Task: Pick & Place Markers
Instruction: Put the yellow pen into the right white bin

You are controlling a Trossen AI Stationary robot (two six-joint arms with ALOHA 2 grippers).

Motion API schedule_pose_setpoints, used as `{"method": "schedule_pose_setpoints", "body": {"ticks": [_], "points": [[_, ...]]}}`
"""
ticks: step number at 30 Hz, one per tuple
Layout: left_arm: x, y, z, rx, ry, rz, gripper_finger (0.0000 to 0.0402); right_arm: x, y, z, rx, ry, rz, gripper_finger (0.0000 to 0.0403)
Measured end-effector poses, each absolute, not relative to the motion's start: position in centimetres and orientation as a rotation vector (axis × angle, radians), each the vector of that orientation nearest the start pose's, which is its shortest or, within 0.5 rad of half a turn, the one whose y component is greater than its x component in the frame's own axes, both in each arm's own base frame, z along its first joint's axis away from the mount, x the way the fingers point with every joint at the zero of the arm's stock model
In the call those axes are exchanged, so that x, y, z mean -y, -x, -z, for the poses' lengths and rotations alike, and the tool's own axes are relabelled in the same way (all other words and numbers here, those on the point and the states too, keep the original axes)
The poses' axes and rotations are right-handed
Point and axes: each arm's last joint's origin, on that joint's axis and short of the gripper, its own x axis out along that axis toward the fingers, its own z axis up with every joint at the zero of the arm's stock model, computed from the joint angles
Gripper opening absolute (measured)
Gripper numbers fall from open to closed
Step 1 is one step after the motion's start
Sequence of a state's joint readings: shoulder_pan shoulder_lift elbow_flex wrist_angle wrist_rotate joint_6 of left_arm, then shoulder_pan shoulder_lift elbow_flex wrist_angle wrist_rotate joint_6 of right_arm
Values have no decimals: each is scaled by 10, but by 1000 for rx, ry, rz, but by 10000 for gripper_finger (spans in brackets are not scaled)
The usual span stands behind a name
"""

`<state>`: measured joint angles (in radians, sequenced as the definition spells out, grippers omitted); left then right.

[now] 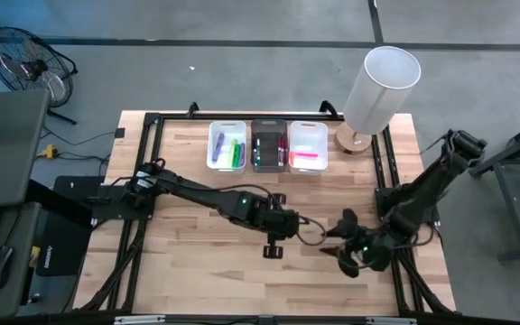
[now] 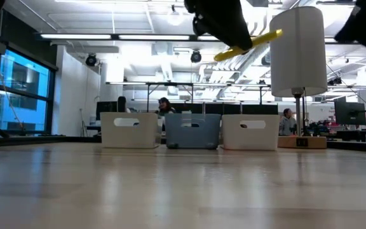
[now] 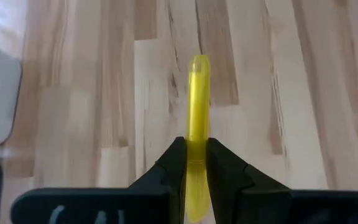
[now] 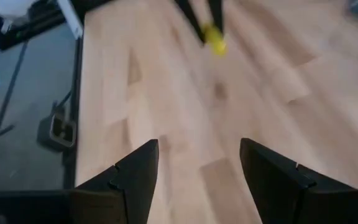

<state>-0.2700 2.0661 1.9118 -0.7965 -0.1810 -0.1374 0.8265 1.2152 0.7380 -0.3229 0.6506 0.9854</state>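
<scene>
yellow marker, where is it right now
The yellow marker is clamped in the left tool, lifted above the bare wooden table near the middle front, well short of the three bins at the back.

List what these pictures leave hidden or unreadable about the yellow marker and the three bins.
- Yellow marker: left wrist view, its rear end hidden between the left gripper fingers.
- Same marker, high view: too small, covered by the arm.
- Bins: low view, walls hide the contents.
- Bin contents, high view: too small to count.
- Right gripper: open, empty; scene beyond blurred.
</scene>
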Motion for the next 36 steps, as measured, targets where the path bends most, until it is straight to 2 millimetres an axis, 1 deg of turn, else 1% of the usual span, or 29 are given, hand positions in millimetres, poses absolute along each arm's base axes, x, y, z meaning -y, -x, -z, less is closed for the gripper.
{"method": "schedule_pose_setpoints", "body": {"ticks": [2, 5, 12, 17, 24, 36], "points": [[111, -441, -280, -913, -56, 26, 37, -159, -164, -232, -560, -390, 165, 215], [109, -444, -290, -840, -20, 54, 37, -156, -152, -238, -512, -358, 202, 215], [107, -458, -306, -632, 51, 88, 37, -156, -139, -251, -373, -359, 228, 215], [108, -464, -316, -522, 80, 101, 37, -158, -137, -265, -263, -351, 212, 215], [110, -470, -329, -375, 131, 113, 37, -161, -139, -279, -189, -305, 174, 215], [112, -473, -338, -279, 174, 145, 37, -163, -141, -296, -100, -268, 151, 214]]}}
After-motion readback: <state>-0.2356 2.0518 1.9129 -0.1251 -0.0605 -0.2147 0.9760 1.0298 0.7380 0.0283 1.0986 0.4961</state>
